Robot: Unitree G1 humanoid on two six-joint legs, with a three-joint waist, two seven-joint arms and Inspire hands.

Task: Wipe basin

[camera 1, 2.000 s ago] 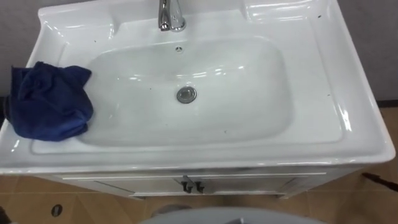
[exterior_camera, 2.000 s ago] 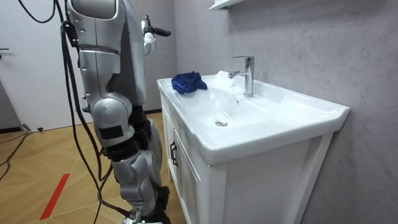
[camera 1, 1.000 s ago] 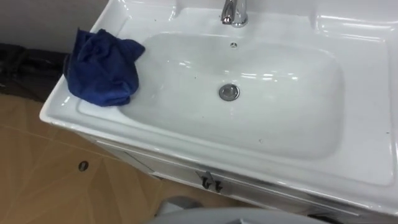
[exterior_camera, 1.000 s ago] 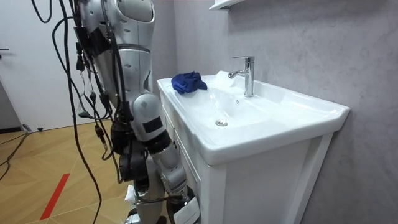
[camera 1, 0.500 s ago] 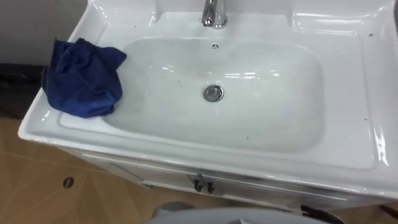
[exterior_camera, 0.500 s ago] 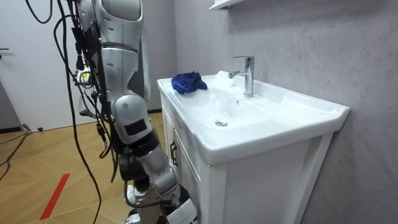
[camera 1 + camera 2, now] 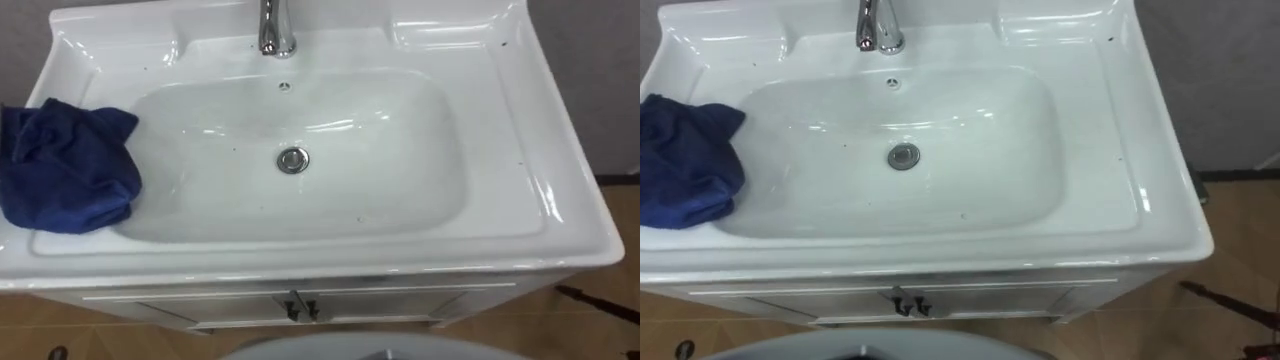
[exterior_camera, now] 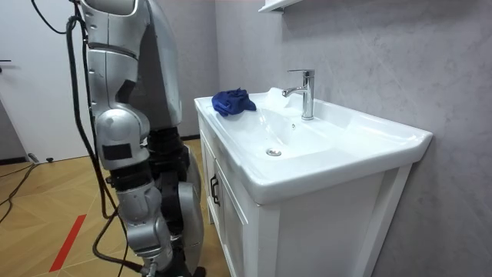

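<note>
A white basin (image 7: 400, 215) is set in a vanity top, and I look down into it from just in front. Its bowl has a metal drain (image 7: 292, 159) in the middle and a few small dark specks on the white. A crumpled dark blue cloth (image 7: 65, 180) lies on the left rim, hanging slightly over the bowl's edge. Nothing touches the cloth. A chrome faucet (image 7: 272, 30) stands at the back centre. In the room view I stand upright at the front of the vanity, with the cloth (image 8: 233, 101) at the far corner of the top.
Below the basin is a white cabinet with two small dark door handles (image 7: 297, 310). A grey wall (image 8: 369, 54) runs behind the faucet. Wooden floor (image 8: 46, 200) spreads around the vanity, with a red strip (image 8: 68, 242) on it.
The eye view has swung back to face the basin squarely, which is the camera's own move. In the room view my body has turned and straightened. The cloth lies where it was.
</note>
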